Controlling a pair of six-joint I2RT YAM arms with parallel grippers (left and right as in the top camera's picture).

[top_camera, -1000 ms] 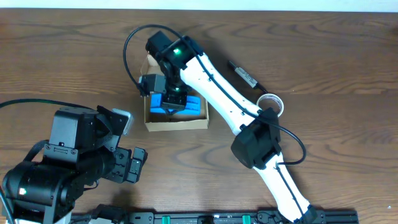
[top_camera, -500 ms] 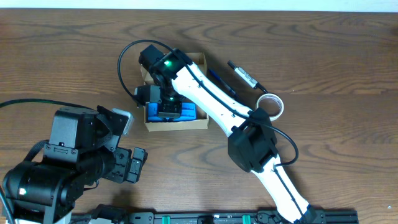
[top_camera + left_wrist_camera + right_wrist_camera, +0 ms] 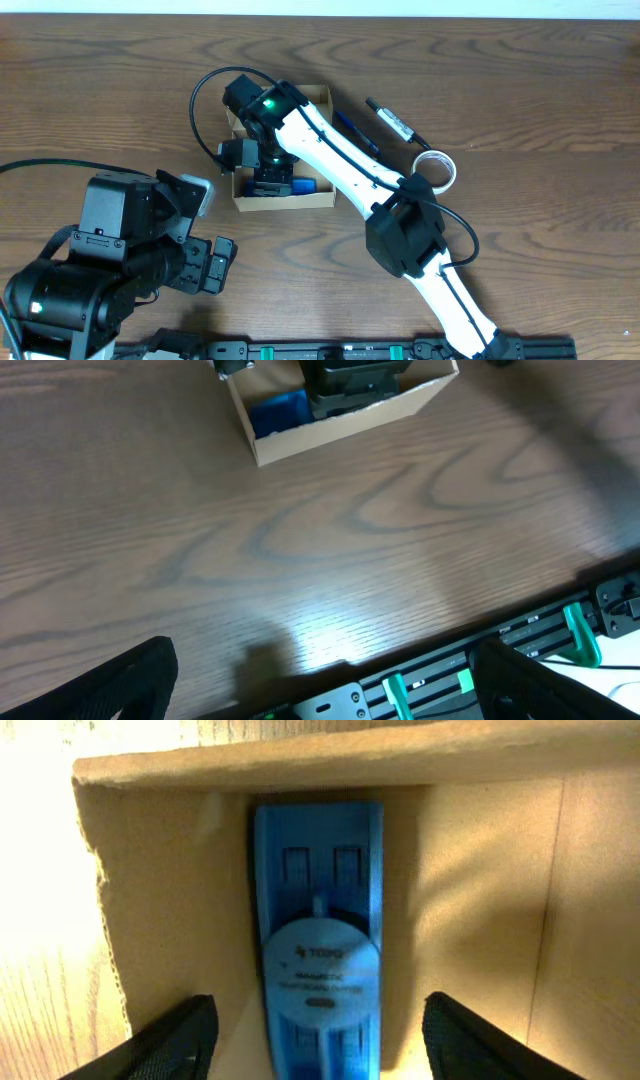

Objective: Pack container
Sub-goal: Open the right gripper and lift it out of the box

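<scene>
The tan cardboard container (image 3: 300,198) lies open at the table's middle left, its flap lid (image 3: 312,96) folded back. A blue plastic item with a round label (image 3: 318,950) lies flat on its floor; it also shows in the overhead view (image 3: 303,186) and the left wrist view (image 3: 276,412). My right gripper (image 3: 270,172) hangs inside the box right above this item, open, with a gap between each finger (image 3: 168,1040) and the item. My left gripper (image 3: 325,690) is open and empty over bare table, near the front edge, well short of the container (image 3: 350,415).
A blue pen (image 3: 352,130) and a black marker (image 3: 393,119) lie right of the box. A tape roll (image 3: 438,166) lies farther right, beside the right arm's elbow. A black rail (image 3: 400,350) runs along the table's front edge.
My right gripper carried the blue item down in the box, then opened. The item now lies on the box floor. The left arm has not moved.
</scene>
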